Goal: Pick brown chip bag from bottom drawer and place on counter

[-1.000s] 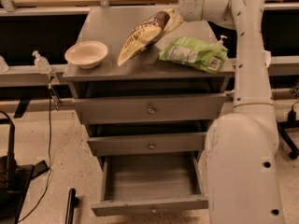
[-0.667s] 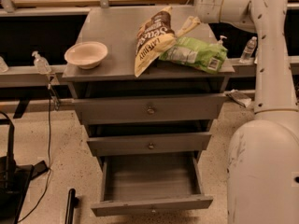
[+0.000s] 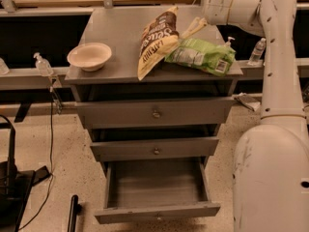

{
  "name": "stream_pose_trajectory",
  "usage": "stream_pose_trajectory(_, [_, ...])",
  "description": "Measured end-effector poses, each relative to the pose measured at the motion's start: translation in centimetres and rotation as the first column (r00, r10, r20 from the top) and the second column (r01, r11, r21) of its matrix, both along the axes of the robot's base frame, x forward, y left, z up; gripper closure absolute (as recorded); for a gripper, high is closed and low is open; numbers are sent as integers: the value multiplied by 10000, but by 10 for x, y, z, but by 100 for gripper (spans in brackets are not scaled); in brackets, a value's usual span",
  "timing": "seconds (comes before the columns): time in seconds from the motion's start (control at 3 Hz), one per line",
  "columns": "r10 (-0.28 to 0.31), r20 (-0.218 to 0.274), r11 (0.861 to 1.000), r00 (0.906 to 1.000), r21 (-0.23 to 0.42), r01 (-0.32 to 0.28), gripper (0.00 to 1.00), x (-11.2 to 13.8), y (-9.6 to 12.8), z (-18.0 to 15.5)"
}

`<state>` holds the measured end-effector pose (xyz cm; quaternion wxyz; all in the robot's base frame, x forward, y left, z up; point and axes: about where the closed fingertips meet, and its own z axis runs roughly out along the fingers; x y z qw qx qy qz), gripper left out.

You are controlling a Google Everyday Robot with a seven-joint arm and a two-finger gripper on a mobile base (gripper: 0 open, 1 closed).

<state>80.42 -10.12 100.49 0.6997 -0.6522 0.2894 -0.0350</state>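
Brown crinkly chip bag (image 3: pixel 157 40) lay far-to-near on grey metal counter (image 3: pixel 111 28), cream end pointing near-left; white gripper (image 3: pixel 195 27) just right, grip unclear.

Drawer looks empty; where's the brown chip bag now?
The brown chip bag lies on the counter, between the bowl and the green bag; the gripper is by its top right.

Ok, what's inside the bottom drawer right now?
Only its bare grey floor shows in the bottom drawer; the rear is hidden beneath the middle drawer. The brown chip bag sits on the counter, the gripper beside it.
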Motion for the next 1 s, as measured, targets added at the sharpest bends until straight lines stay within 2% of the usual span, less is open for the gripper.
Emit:
stream_pose_trajectory(0.33, [-68, 715, 9985, 9974, 538, 29, 0, -8, -16, 28])
stream_pose_trajectory(0.67, [-304, 1647, 9974, 9859, 694, 192, 0, -18, -30, 63])
stream_pose_trajectory(1.0, [-304, 1647, 9974, 9859, 694, 192, 0, -18, -30, 63])
